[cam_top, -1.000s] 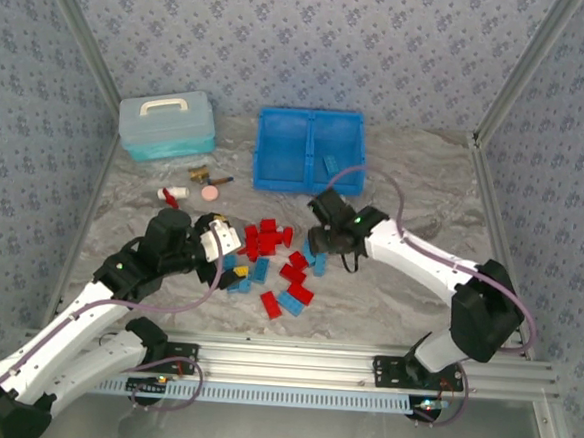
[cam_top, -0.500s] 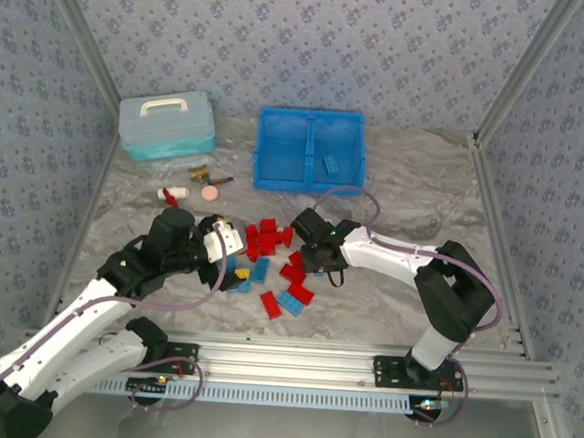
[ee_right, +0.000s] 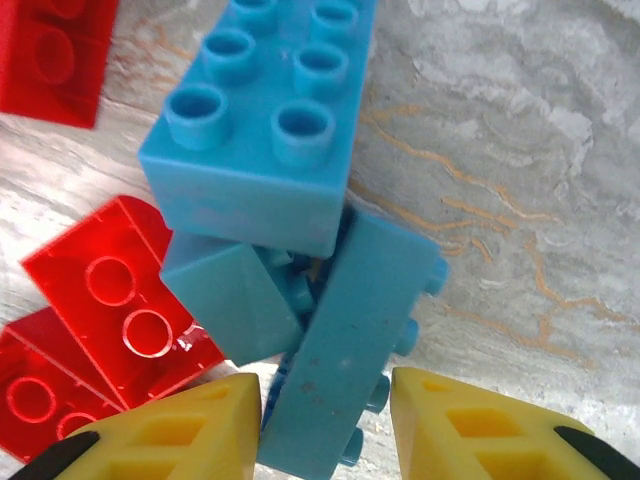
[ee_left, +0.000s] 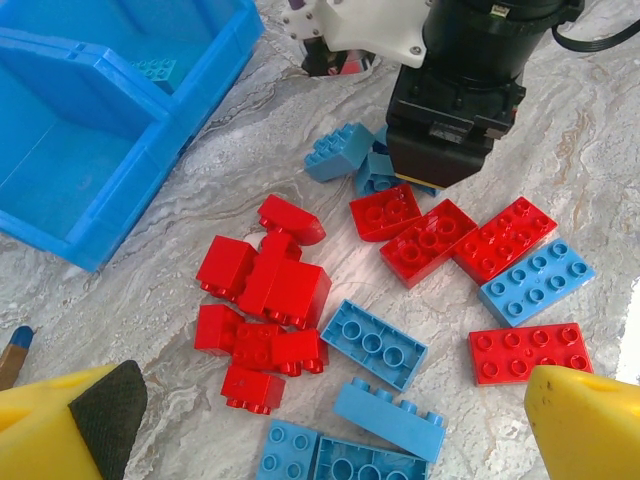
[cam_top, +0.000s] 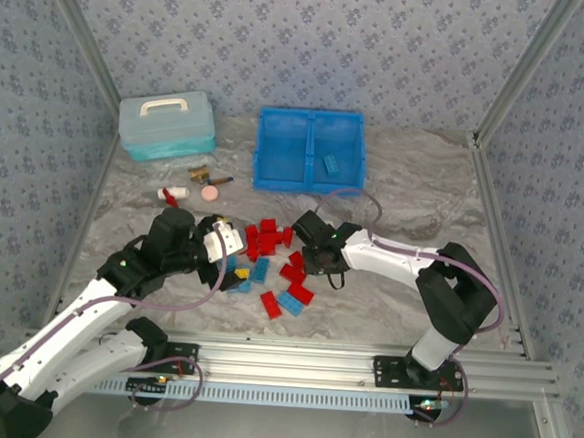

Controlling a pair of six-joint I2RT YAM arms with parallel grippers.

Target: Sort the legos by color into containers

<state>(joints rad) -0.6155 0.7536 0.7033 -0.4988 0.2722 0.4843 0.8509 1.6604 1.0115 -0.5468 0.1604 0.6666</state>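
Red and light blue legos (cam_top: 270, 253) lie scattered mid-table between both arms. In the left wrist view red legos (ee_left: 270, 285) cluster left of blue ones (ee_left: 373, 343). My right gripper (cam_top: 315, 253) is down at the pile's right edge. Its yellow fingers (ee_right: 160, 430) are part open around a light blue lego (ee_right: 340, 340) standing on its side, with other blue legos (ee_right: 265, 120) leaning against it. My left gripper (cam_top: 231, 260) (ee_left: 330, 420) hovers wide open over the pile's left side, holding nothing. The blue bin (cam_top: 311, 115) (ee_left: 120, 170) stands behind, one blue lego (cam_top: 331, 165) in its right compartment.
A pale teal lidded box (cam_top: 166, 125) stands at the back left. A pink disc (cam_top: 210, 192), a brass piece (cam_top: 200, 174) and a small red-and-white item (cam_top: 173, 195) lie in front of it. Patterned walls enclose the table; a metal rail (cam_top: 292, 364) runs along the near edge.
My right gripper has moved left and down to the pile's right edge and partly closed its fingers around a light blue lego. The left arm has barely moved.
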